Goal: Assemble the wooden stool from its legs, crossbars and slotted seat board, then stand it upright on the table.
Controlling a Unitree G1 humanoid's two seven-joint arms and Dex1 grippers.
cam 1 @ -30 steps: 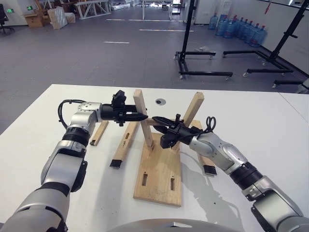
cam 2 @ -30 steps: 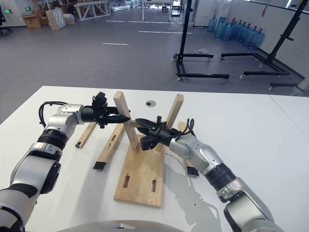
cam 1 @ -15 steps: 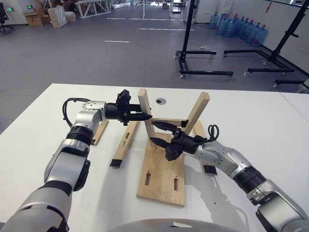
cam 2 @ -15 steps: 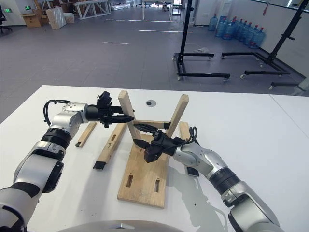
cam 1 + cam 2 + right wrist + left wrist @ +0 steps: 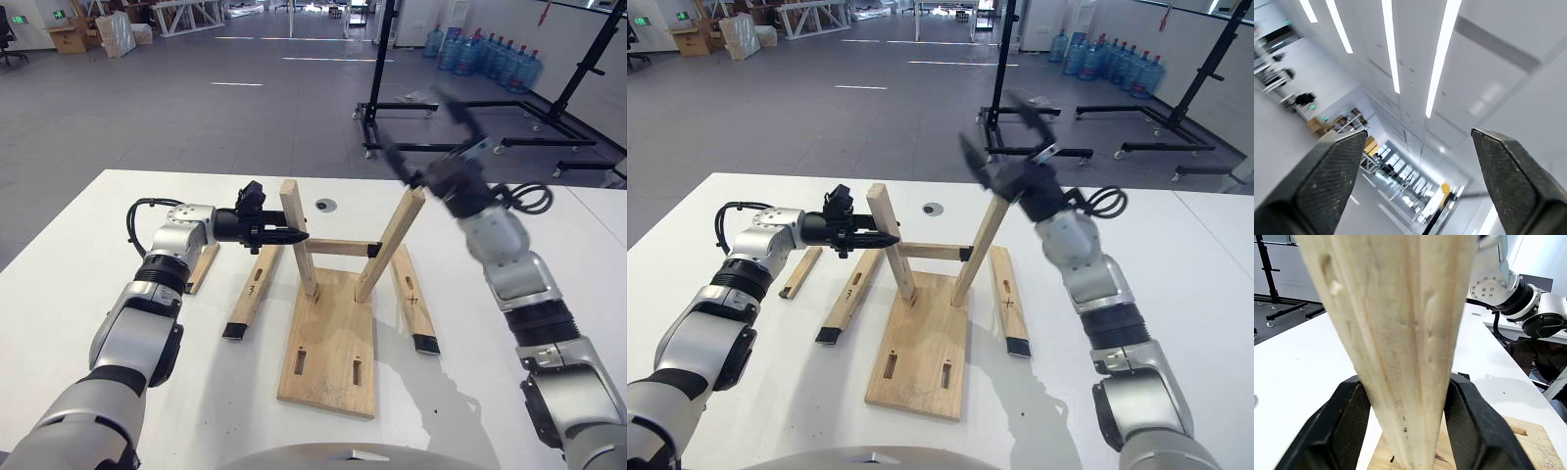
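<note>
The slotted seat board (image 5: 328, 357) lies flat on the white table. Two legs stand in its far end, the left leg (image 5: 302, 257) and the right leg (image 5: 390, 245), both leaning outward. A crossbar (image 5: 338, 248) joins them. My left gripper (image 5: 294, 236) is shut on the left leg, which sits between its black pads (image 5: 1339, 431) in the left wrist view. My right gripper (image 5: 423, 132) is open in the air above the right leg's top, fingers (image 5: 1327, 176) spread wide and touching nothing. Two loose legs (image 5: 253, 289) (image 5: 409, 304) lie flat on either side of the board.
A short wooden bar (image 5: 203, 266) lies on the table left of the loose leg, under my left arm. A round grommet (image 5: 326, 206) sits near the table's far edge. Black wheeled stands (image 5: 416, 147) are on the floor beyond.
My right gripper has left the spot low between the two legs and swung up and to the right, high above the right leg. The left gripper keeps its hold.
</note>
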